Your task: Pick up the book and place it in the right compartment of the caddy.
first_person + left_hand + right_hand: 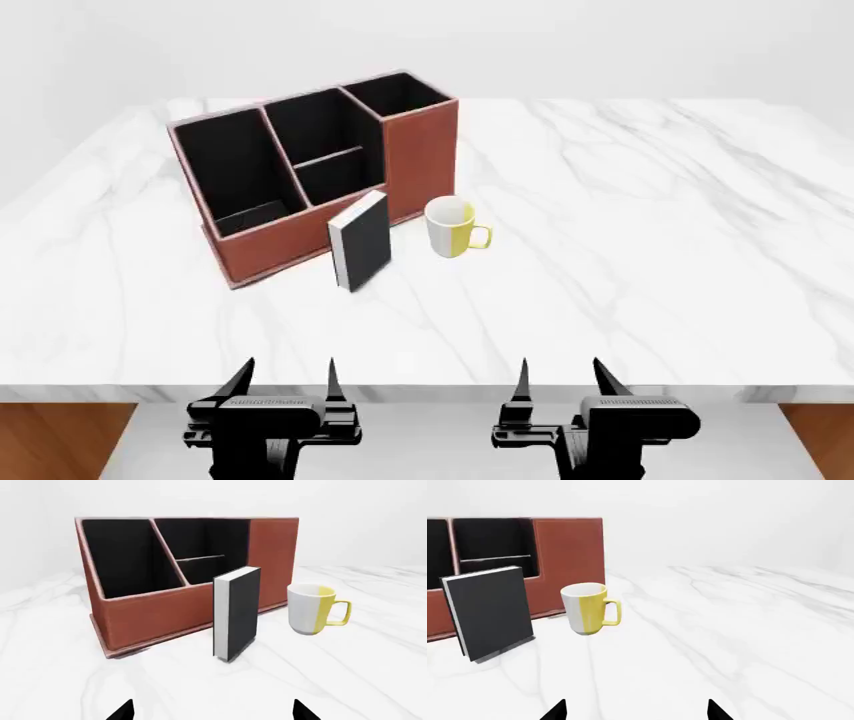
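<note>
Our left gripper and right gripper hover at the frame's bottom, fingers spread, empty; the small thick black hardcover book stands upright centre-left.

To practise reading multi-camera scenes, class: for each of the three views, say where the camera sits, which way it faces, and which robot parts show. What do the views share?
Head view: high, looking forward and down at the table; left gripper and right gripper show, both open.
Left wrist view: low, facing the caddy; fingertips show.
Right wrist view: low, facing the mug; only fingertips show.
Shared: all see the upright book.
</note>
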